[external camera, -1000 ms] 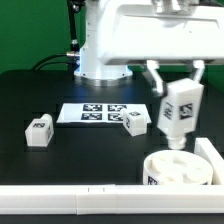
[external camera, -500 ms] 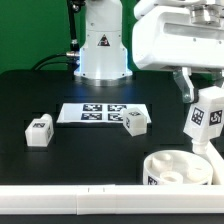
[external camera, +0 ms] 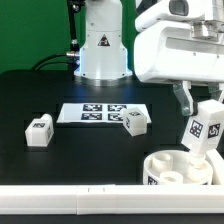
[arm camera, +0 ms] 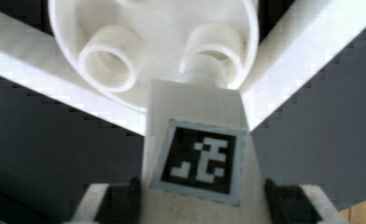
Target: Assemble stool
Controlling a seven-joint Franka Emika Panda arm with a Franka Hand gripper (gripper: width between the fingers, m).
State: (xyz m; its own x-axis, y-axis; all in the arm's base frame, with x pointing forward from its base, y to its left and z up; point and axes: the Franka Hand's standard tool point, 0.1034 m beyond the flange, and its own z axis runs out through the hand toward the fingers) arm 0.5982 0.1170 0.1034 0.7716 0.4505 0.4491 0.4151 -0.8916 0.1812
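The round white seat (external camera: 182, 170) lies socket side up at the exterior view's lower right; it also shows in the wrist view (arm camera: 153, 45) with raised round sockets. My gripper (external camera: 200, 110) is shut on a white tagged leg (external camera: 202, 132), held tilted with its lower end at the seat's top on the right side. In the wrist view the leg (arm camera: 201, 140) runs from between my fingers (arm camera: 109, 203) to one socket. Two more tagged legs lie on the black table, one at the left (external camera: 38, 131) and one near the middle (external camera: 135, 122).
The marker board (external camera: 100, 113) lies flat behind the loose legs. A long white rail (external camera: 70, 204) runs along the front edge, with an upright white piece (external camera: 208, 150) at the right beside the seat. The robot base (external camera: 100, 45) stands at the back.
My gripper has carried the leg to the exterior view's right and down, from above the seat's middle to its right side, and the leg is now tilted.
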